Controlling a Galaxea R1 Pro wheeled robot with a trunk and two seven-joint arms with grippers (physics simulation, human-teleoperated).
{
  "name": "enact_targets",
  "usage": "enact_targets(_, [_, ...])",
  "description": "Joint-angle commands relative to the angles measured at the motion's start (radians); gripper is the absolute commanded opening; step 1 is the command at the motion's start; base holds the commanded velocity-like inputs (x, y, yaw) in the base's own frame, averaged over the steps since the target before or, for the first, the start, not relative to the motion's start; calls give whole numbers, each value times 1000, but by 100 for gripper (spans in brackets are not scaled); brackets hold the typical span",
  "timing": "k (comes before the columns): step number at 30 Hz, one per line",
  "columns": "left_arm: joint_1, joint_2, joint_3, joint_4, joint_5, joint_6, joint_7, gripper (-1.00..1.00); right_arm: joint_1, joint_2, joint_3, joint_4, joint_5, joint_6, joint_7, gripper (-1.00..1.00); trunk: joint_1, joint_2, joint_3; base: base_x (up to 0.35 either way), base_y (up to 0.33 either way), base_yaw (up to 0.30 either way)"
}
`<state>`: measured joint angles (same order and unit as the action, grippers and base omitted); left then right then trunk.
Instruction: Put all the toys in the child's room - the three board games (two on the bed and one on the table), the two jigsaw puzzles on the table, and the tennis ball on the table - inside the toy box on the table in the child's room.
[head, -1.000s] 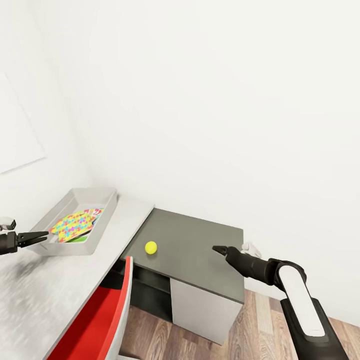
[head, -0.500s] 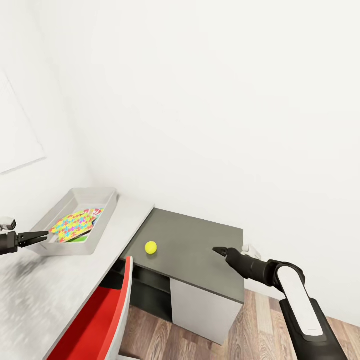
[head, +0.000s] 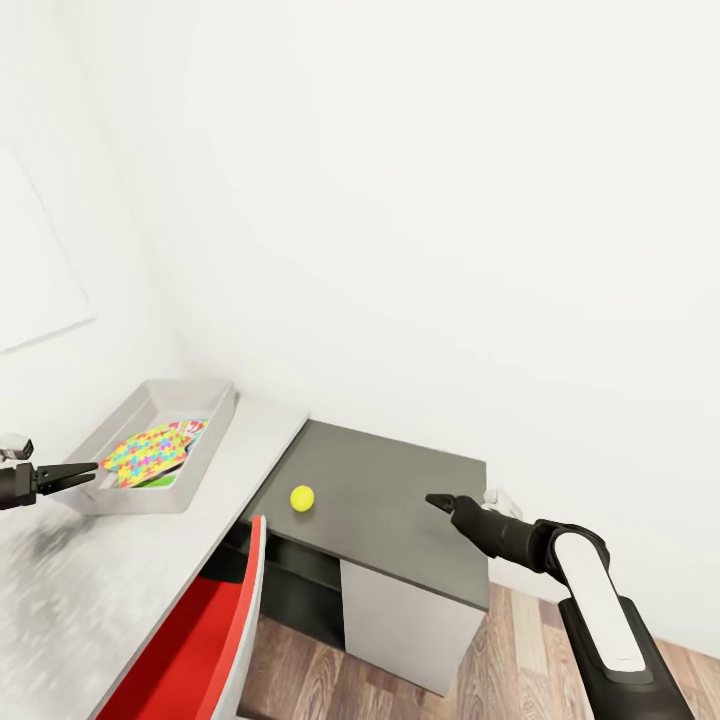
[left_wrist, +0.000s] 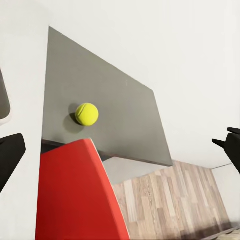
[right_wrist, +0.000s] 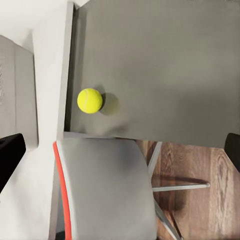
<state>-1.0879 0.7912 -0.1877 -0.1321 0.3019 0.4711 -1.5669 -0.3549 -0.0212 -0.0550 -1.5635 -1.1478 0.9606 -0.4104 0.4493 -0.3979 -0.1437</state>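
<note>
Yellow-green tennis ball (head: 302, 497), loose on dark desk (head: 400, 500): my right tool (head: 436, 499), open and empty, must descend squarely.

Setting: domestic room, child's bedroom/study corner, simulator render. Evidence: plain white walls; wood-plank floor (head: 520, 650); L-shaped desk w/ pale grey-white top (head: 130, 570) joined at corner to lower dark grey section (head: 390, 510). Red chair w/ grey outer back pushed in at desk. Toys present: yellow-green tennis ball (head: 302, 497) on dark section; shallow pale grey tray (head: 130, 500) on pale top, holding multicoloured jigsaw squares (head: 148, 452). No industrial or lab fittings visible; furniture + toys indicate home use.
</note>
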Motion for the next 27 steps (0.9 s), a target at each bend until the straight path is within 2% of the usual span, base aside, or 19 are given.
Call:
enact_targets(1, [-1,0,-9,0,6,11,-4,100,-1,0,0,-2,-10,3,-10,100,1,-2,-1,0,0,0])
enact_targets(12, [-1,-4,-9,0,6,11,-4,100,-1,1,25,-2,-10,3,-11,100,1,-2,18,0,0,0])
enact_targets(27, [-1,-7,-9,0,6,11,-4,100,-1,0,29,-1,-10,3,-10,100,1,-2,42,0,0,1])
